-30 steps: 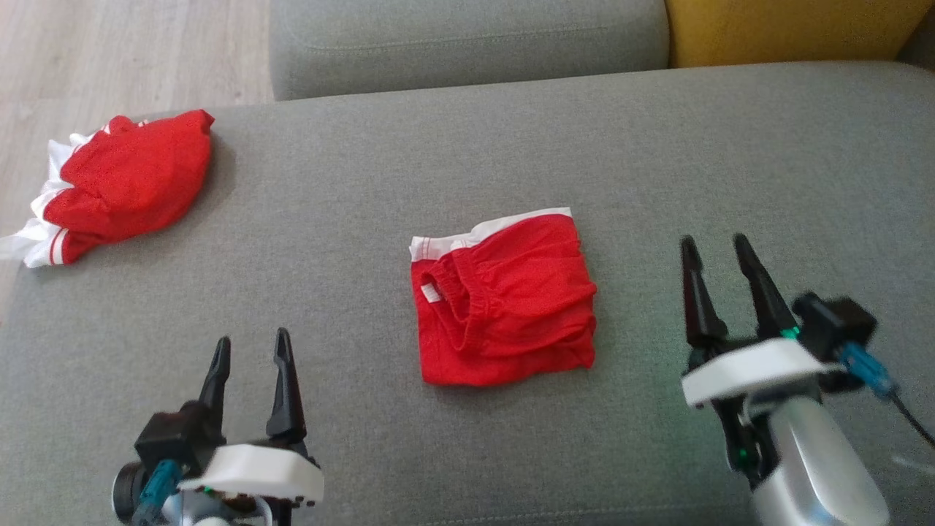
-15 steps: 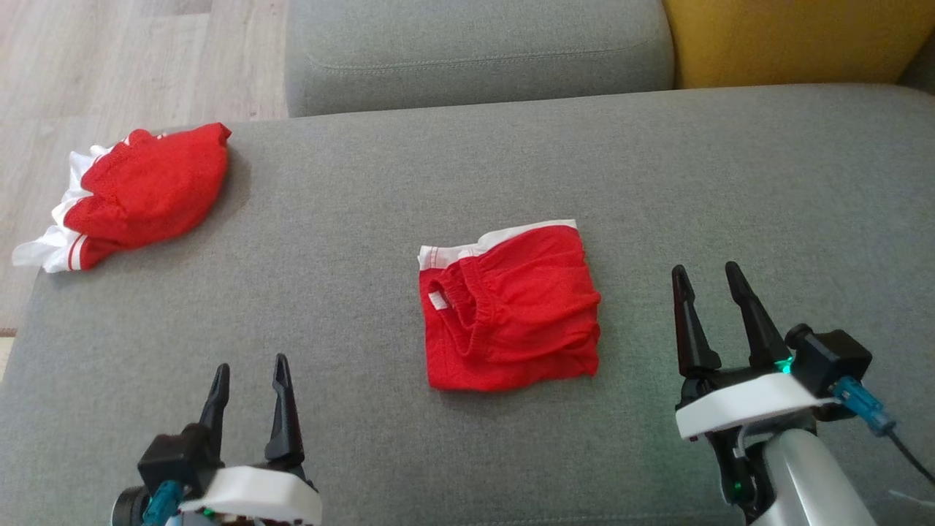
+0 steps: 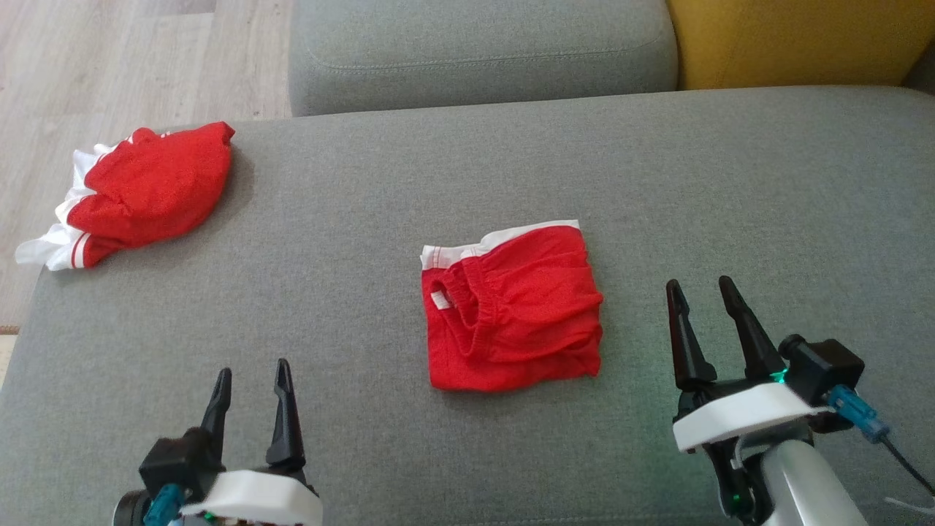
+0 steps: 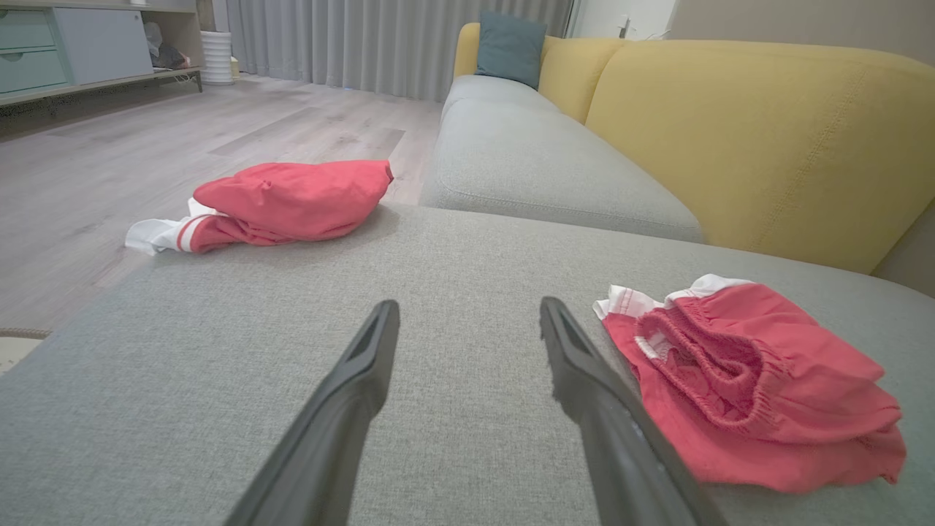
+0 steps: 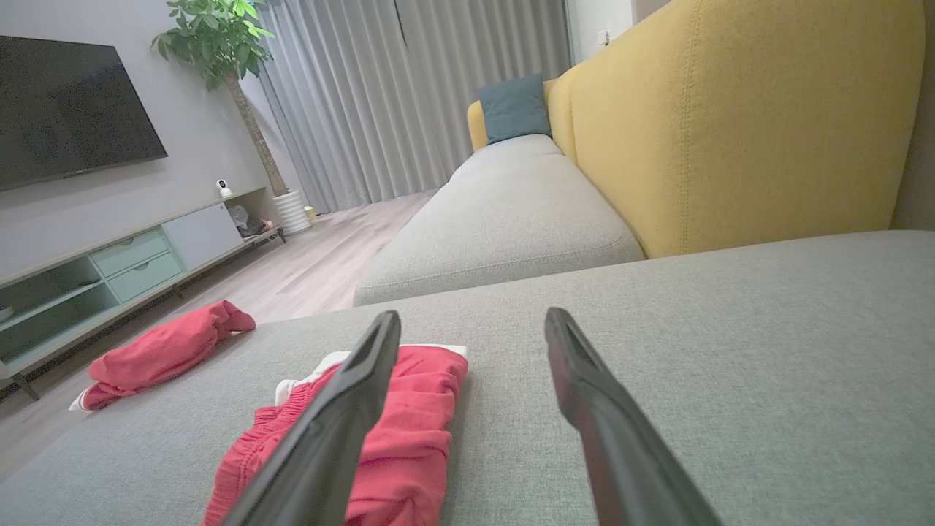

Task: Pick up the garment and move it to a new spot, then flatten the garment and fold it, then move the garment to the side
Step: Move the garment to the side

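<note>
The folded garment [image 3: 511, 307] lies mid-seat on the sofa cushion [image 3: 730, 183]. From it, the crumpled garment [image 3: 146, 190] sits at ten o'clock on the cushion's edge. The left hand [image 3: 252, 369] is at eight o'clock and the right hand [image 3: 697, 283] between three and four o'clock, both apart from it.

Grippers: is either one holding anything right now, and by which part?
Nothing is held: left gripper and right gripper are open, clear of the folded red garment.

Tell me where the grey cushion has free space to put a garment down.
The widest bare patch of the grey cushion lies between the folded red shorts, the right gripper and the yellow backrest. Another lies between the shorts and the crumpled red garment. Crowded: the far left corner.
</note>
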Motion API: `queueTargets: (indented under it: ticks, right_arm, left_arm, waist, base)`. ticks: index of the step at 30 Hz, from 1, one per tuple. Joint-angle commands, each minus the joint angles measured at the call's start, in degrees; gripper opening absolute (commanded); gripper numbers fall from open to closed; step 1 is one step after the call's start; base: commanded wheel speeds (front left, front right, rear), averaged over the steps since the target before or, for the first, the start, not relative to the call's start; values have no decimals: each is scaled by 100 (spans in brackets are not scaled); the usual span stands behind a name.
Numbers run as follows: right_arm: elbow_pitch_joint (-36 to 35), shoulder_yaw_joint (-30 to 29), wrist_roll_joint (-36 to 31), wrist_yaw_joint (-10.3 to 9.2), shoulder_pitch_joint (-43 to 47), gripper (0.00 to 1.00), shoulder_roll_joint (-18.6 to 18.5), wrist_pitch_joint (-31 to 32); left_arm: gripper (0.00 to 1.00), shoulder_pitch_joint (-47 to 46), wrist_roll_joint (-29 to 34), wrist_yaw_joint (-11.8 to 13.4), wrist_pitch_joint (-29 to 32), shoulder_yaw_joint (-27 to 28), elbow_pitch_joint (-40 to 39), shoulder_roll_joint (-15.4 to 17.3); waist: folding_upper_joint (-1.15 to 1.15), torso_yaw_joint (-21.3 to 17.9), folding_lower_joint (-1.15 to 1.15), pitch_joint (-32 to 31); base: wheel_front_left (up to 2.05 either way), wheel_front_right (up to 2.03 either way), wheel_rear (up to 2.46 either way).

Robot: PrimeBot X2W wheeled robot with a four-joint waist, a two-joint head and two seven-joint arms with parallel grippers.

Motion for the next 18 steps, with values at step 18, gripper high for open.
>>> queueTargets:
  ticks: [18]
  right_arm:
    - [-206, 22, -62, 39, -158, 100, 18, 67]
  left_arm:
    - [100, -221, 59, -3, -71, 138, -145, -31]
  waist:
    - [0, -1, 0, 70]
  base:
    - [0, 0, 0]
